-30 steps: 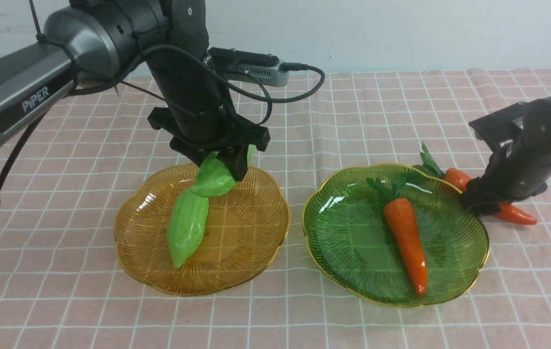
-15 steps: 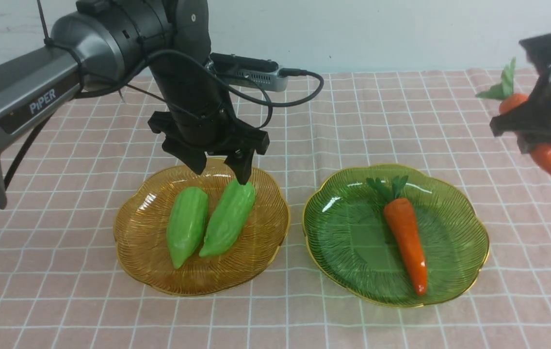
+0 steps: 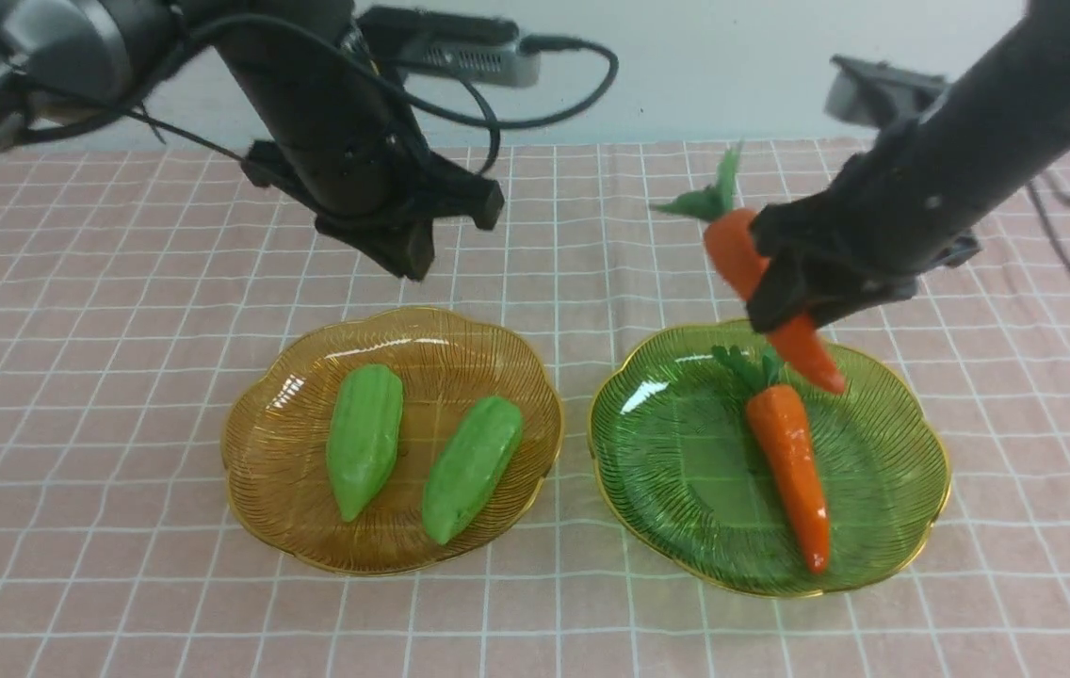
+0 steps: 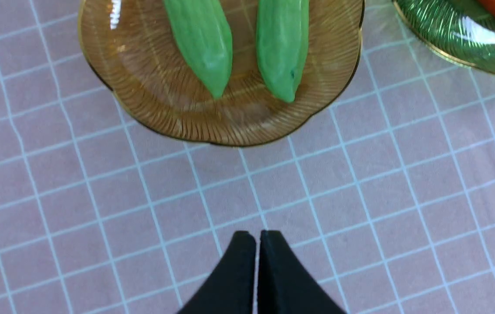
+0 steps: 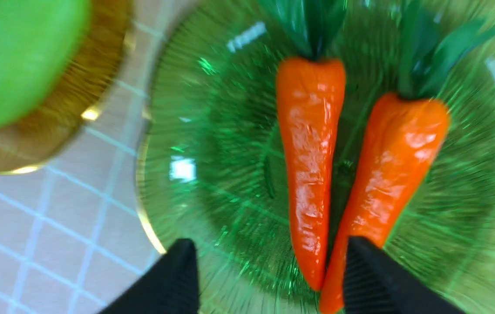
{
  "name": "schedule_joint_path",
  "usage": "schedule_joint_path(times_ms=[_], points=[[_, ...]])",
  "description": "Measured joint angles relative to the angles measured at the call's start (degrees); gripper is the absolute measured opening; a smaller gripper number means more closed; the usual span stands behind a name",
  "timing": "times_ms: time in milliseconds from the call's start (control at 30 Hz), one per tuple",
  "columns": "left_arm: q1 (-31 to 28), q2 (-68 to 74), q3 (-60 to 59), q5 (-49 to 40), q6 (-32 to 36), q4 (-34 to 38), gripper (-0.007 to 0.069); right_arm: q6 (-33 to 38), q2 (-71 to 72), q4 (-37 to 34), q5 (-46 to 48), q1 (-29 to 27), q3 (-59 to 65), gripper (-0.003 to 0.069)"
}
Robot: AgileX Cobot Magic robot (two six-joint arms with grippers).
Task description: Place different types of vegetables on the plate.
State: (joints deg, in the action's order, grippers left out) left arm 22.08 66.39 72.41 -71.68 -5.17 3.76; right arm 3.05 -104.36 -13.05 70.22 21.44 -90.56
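Note:
Two light-green gourds (image 3: 364, 452) (image 3: 472, 468) lie side by side on the amber plate (image 3: 243, 480). My left gripper (image 3: 408, 259) hovers behind and above that plate, shut and empty; in the left wrist view its fingertips (image 4: 256, 235) meet over the cloth. One carrot (image 3: 789, 471) lies on the green plate (image 3: 931, 490). In the front view a second carrot (image 3: 737, 250) still hangs tilted over that plate's far side at my right gripper (image 3: 785, 301). In the right wrist view that gripper (image 5: 270, 242) has its jaws wide apart, and this carrot (image 5: 395, 161) already lies on the plate below, touching neither finger (image 5: 361, 270).
A pink checked cloth (image 3: 535, 612) covers the whole table. The two plates sit close together, with a narrow strip of cloth between them. A pale wall runs along the back edge.
My left gripper has lifted away from the amber plate and shut; the second gourd now lies flat. My right arm swung the carrot in from the right to above the green plate, and its jaws spread.

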Motion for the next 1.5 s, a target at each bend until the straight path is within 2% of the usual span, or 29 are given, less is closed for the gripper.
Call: schedule_joint_path(times_ms=[200, 267, 367, 533, 667, 800, 1100, 1500], points=[[0.0, -14.42, -11.99, 3.42, -2.13, 0.0, -0.0004, -0.29, 21.7, 1.07, 0.76, 0.0, 0.0, 0.012], [0.0, -20.83, -16.18, 7.25, -2.44, 0.0, -0.0004, -1.05, 28.52, 1.27, -1.22, 0.0, 0.67, 0.0048], [0.0, -28.26, -20.73, 12.5, -2.46, 0.0, -0.0004, -1.6, 41.19, 1.75, -9.69, 0.0, 6.38, -0.0006], [0.0, -36.18, -26.19, 19.72, -2.46, 0.0, -0.0004, -3.05, 66.65, 6.94, -31.96, 0.0, 28.17, -0.0015], [0.0, -37.74, -29.39, 24.41, -2.46, 0.0, -0.0004, -8.9, 91.36, 10.54, -56.31, 0.0, 52.2, -0.0015], [0.0, -37.62, -30.14, 26.0, -2.46, 0.0, -0.0004, -11.96, 104.36, 12.05, -66.91, 0.0, 62.84, -0.0015], [0.0, -41.26, -32.35, 27.72, -2.3, -0.23, -0.0004, -10.06, 104.98, 19.93, -70.22, 0.0, 65.15, -0.0015], [0.0, -43.56, -33.81, 30.38, -3.14, 4.37, -0.0004, -10.04, 104.98, 20.74, -70.22, 0.0, 65.19, -0.0015]])
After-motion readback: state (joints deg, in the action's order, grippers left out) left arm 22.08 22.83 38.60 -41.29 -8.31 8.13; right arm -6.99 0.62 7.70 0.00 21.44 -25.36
